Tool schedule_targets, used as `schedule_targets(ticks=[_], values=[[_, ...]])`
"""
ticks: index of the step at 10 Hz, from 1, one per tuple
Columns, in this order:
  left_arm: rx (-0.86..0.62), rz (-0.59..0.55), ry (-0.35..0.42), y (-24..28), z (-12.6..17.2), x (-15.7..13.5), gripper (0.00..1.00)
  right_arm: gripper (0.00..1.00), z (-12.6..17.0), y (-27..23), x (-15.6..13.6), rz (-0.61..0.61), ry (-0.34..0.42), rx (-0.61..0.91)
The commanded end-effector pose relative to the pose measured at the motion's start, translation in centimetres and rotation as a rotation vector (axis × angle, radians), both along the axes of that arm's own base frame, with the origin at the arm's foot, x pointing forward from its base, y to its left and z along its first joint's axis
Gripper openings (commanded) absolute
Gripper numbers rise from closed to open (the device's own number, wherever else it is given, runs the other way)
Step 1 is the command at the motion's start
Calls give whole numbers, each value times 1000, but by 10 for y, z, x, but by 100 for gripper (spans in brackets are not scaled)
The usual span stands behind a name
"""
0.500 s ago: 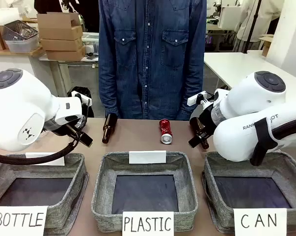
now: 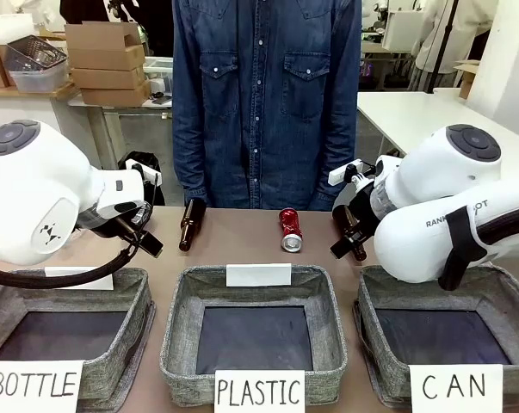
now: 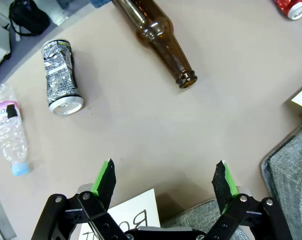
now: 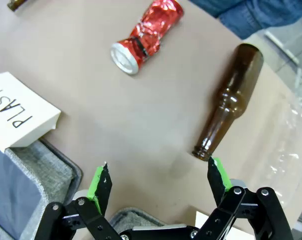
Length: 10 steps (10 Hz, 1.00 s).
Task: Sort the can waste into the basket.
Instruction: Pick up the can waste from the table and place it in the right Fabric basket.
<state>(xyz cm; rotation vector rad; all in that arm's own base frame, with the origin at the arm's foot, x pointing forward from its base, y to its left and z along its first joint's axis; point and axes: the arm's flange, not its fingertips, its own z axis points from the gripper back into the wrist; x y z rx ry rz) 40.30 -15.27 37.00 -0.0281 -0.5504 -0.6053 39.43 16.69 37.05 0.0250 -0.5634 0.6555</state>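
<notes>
a: brown table (image 2: 242, 225) lies before us, and a person in a denim shirt (image 2: 268, 103) stands at its far side. where are the cans?
b: we see the red can (image 2: 290, 230), crushed, lying on its side near the far edge, about the middle. it lies between the left brown glass bottle (image 2: 190, 224) and the right brown glass bottle (image 2: 354, 234).
a: and the second one?
b: in the left wrist view we find the dark can (image 3: 63, 75), dented. it lies on the table between a clear plastic bottle (image 3: 8, 130) and the left brown glass bottle, touching neither.
a: and the can basket (image 2: 500, 288)?
b: it stands at the right, beside the plastic basket (image 2: 180, 327) and the bottle basket (image 2: 139, 297). both cans lie outside it.
a: how are the pincers?
b: the left gripper (image 3: 165, 167) is spread wide above bare table and grips nothing. the right gripper (image 4: 158, 165) is spread wide too, with nothing between its fingers. in its wrist view the mouth of the right brown glass bottle appears just beside one fingertip.
</notes>
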Motion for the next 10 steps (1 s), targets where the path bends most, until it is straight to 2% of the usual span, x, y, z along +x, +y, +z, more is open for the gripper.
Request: schedule_targets(ticks=[1, 6, 7, 8, 9, 10], values=[[-1, 1, 0, 1, 0, 0, 100, 100, 0, 0, 0, 0, 0, 1], [0, 0, 0, 0, 0, 0, 100, 100, 0, 0, 0, 0, 0, 0], [-67, 10, -20, 3, 30, -22, 100, 100, 24, -16, -15, 78, 52, 52], [-59, 27, 16, 5, 63, -57, 100, 100, 58, -38, -36, 104, 81, 116], [-62, -39, -43, 1, 96, -102, 100, 100, 92, -62, -61, 49, 51, 166], [-1, 2, -97, -6, 119, -138, 100, 100, 117, -81, -86, 28, -8, 215]])
